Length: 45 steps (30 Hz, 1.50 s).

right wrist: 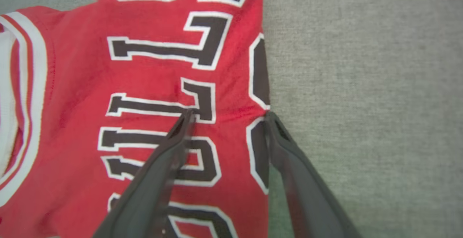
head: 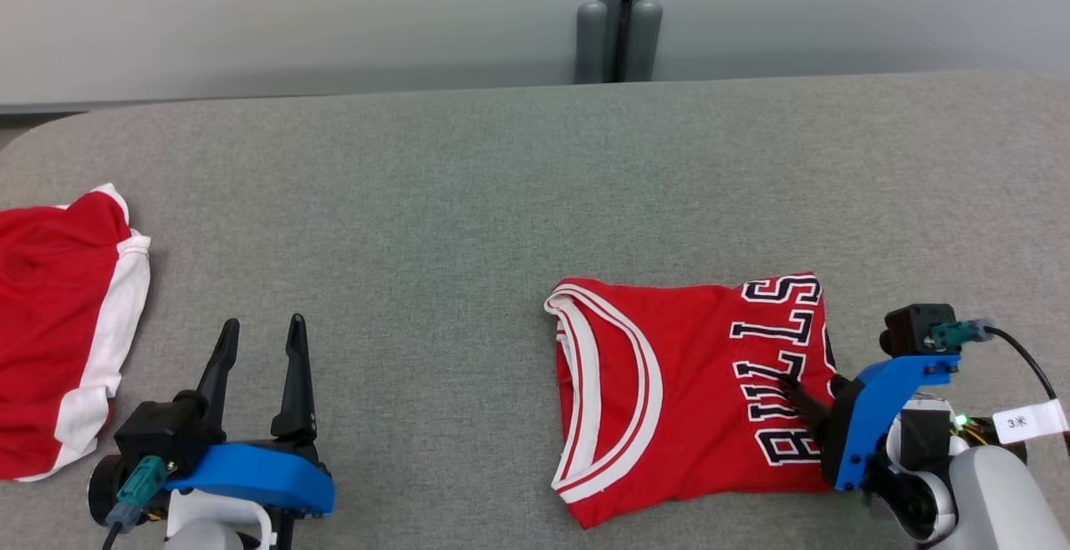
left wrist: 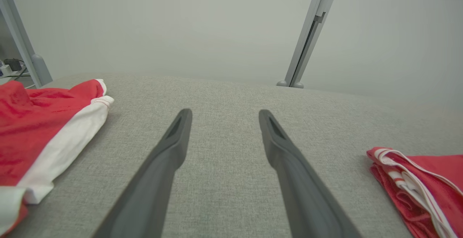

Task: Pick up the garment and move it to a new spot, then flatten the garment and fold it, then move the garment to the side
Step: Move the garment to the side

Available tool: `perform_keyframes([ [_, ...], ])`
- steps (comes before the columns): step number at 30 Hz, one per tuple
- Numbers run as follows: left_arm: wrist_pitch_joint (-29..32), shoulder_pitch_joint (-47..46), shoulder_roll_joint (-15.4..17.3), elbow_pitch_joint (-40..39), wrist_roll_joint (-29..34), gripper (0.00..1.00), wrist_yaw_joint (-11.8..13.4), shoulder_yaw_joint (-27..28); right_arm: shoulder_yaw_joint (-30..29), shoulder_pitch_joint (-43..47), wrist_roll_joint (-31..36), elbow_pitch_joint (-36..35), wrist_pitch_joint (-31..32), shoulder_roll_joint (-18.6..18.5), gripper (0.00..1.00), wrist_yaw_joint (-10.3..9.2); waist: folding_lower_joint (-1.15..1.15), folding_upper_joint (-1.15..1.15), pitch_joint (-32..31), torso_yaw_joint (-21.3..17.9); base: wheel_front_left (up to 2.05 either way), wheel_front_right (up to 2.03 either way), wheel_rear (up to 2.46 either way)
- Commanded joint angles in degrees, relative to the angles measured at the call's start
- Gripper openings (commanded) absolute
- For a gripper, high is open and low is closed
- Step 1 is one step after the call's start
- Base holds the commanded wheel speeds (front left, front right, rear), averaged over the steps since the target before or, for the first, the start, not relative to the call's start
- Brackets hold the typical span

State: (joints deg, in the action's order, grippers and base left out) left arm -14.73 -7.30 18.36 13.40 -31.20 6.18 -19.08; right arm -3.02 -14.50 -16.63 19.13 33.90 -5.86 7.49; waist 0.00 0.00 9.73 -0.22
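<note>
The garment [head: 669,383] is a red jersey with black-and-white lettering, folded into a compact rectangle at the right front of the grey table [head: 468,199]. My right gripper [head: 812,387] stands open over the garment's right edge. In the right wrist view one finger [right wrist: 162,165] lies on the lettering of the garment [right wrist: 144,68] and the other sits at the cloth's edge; nothing is pinched between them in the right gripper [right wrist: 228,114]. My left gripper [head: 262,326] is open at the lower left, its fingers over bare table, with the garment's collar end [left wrist: 427,180] off to the side of the left gripper [left wrist: 224,113].
A second red cloth with a white band [head: 58,316] lies crumpled at the table's left edge, close to my left gripper and seen again as the red cloth [left wrist: 43,129]. A grey post [head: 619,23] stands behind the table's far edge.
</note>
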Motion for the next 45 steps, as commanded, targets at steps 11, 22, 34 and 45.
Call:
perform_keyframes([
  [11, -0.23, -2.36, 0.09, 0.46, 0.39, 1.00, -0.40, -0.54, 9.69, -3.46, -3.94, 7.17, 0.97, -3.72, 0.00, 0.06, 0.00, 0.00, 1.34, -0.45, 0.00, 0.00, 0.00],
  [22, -0.37, -3.15, 2.09, -3.09, 0.78, 1.00, 0.33, 1.26, 26.50, -18.57, -6.38, -2.01, -0.19, -18.10, 0.00, -0.01, 0.00, 0.00, 6.55, -9.20, 0.00, 0.00, 0.00],
  [34, 2.81, -6.89, 7.47, -11.41, 3.48, 1.00, 2.72, 3.34, 28.59, -33.10, -6.99, 4.15, -8.29, -27.25, 0.00, 0.00, 0.00, 0.00, 16.35, -21.18, 0.00, 0.00, 0.00],
  [45, 7.48, -6.33, 11.65, -19.42, 5.26, 1.00, 4.85, 4.27, 26.95, -38.84, -2.91, 15.78, -20.48, -29.49, 0.00, 0.00, 0.00, 0.00, 21.38, -24.24, 0.00, 0.00, 0.00],
])
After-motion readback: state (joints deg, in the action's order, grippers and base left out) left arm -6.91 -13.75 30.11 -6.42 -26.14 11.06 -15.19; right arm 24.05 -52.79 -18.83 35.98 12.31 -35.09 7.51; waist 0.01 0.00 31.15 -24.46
